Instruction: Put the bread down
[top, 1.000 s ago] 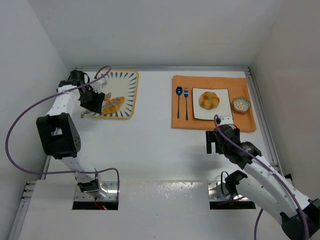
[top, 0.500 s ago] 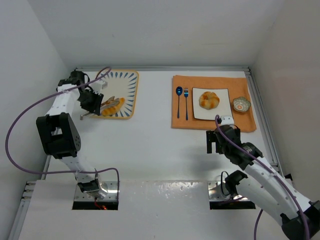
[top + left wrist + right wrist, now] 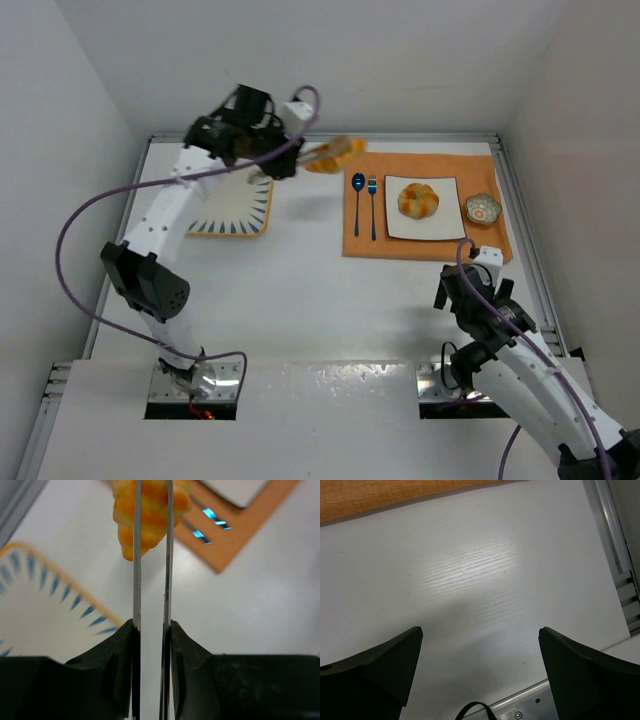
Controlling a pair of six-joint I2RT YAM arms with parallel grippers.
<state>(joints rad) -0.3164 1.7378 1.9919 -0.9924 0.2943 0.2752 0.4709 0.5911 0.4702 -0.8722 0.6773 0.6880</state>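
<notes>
My left gripper [image 3: 272, 152] is shut on a pair of thin metal tongs [image 3: 136, 580]. The tongs pinch the elongated golden loaf [image 3: 337, 153] and hold it in the air, above the far left corner of the orange placemat [image 3: 430, 248]. In the left wrist view the loaf [image 3: 150, 510] sits at the tong tips. The round knotted bun [image 3: 418, 200] lies on a white square plate [image 3: 395, 228] on the placemat. My right gripper [image 3: 463, 287] is open and empty, low over bare table in front of the placemat; it also shows in the right wrist view [image 3: 480, 645].
A blue-patterned tray [image 3: 235, 215] lies at the back left, with no bread on it. A blue spoon [image 3: 358, 185] and fork [image 3: 372, 190] lie left of the plate. A small patterned bowl [image 3: 483, 209] stands to its right. A metal rail [image 3: 615, 540] runs along the table's right edge.
My left arm lifted the loaf in the tongs off the tray and swung it right to the placemat's far left corner. My right arm drew back toward the near right.
</notes>
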